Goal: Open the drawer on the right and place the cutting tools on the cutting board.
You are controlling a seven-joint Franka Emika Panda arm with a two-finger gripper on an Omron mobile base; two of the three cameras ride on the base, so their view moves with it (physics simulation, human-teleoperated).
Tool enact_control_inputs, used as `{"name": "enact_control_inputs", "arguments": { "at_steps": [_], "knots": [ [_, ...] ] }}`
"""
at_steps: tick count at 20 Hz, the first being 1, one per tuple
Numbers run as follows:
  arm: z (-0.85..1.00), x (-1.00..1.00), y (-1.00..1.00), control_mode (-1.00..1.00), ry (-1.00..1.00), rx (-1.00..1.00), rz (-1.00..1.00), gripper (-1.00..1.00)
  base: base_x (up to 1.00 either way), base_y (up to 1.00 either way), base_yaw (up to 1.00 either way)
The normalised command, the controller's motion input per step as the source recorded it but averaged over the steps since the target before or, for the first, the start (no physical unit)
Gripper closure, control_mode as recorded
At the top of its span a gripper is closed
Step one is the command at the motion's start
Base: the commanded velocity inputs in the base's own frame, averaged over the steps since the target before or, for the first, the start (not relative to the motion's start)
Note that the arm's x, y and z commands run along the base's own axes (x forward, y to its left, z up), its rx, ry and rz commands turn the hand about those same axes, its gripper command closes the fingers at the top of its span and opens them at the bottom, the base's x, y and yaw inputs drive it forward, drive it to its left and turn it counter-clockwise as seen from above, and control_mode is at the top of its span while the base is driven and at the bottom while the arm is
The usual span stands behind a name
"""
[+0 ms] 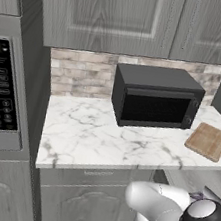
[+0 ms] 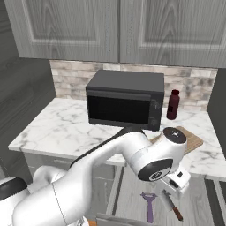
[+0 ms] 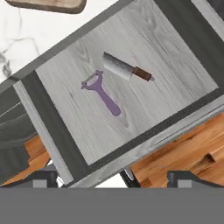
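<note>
Hand view looks down from the hand [image 3: 116,177], which hangs above the open drawer [image 3: 175,57] with its fingers apart and holding nothing. Inside the drawer lie the purple tool [image 3: 101,92] and the knife [image 3: 127,70], side by side. The drawer is open. Both tools must go onto the board [image 2: 187,140] on the counter [image 2: 62,126] behind the drawer.

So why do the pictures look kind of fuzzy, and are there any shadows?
Left base view: soft and blocky, the microwave casts no visible shadow on the counter beside it. Right base view: the bottle is blurry. Hand view: the purple tool and knife have soft edges and no visible shadows in the drawer.
</note>
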Motion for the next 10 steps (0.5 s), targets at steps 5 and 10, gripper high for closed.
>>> {"name": "enact_control_inputs", "arguments": {
  "at_steps": [5,10],
  "knots": [
    [-0.34,0.1,-0.01,-1.0,0.03,-0.09,0.23,-1.0,0.0,0.0,0.0],
    [-0.53,0.15,-0.06,-1.0,-0.03,-0.01,0.25,-1.0,0.0,0.0,0.0]
  ]
}}
